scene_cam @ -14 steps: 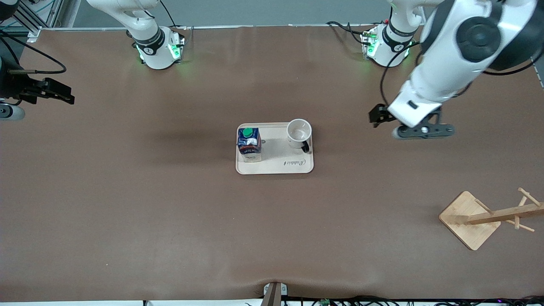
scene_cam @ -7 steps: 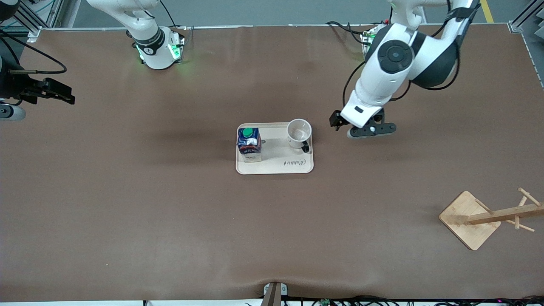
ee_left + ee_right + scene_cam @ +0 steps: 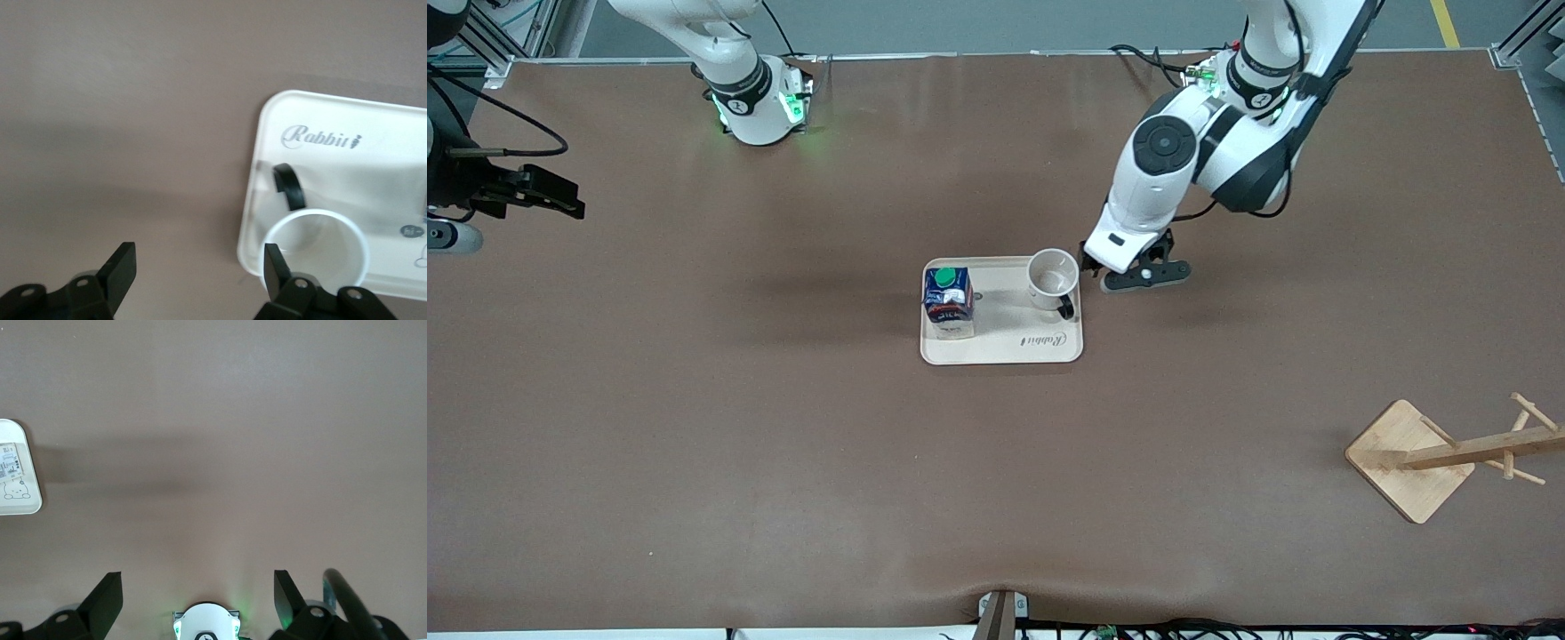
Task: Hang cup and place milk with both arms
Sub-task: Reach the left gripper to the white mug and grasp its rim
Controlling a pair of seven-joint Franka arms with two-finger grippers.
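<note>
The white cup with a black handle stands upright on a cream tray at mid-table. The dark blue milk with a green cap stands on the same tray, toward the right arm's end. My left gripper is open and empty, well above the table beside the tray's edge next to the cup. In the left wrist view, one fingertip overlaps the cup's rim and the gripper's gap is over bare table. My right gripper waits open over the table's right-arm end.
A wooden mug rack with pegs stands near the front camera at the left arm's end. The tray's corner shows in the right wrist view, along with the right arm's base. Brown table all around the tray.
My left arm has swung from the left arm's end of the table toward the tray, and its gripper now sits beside the cup. The right arm, cup and milk have not moved.
</note>
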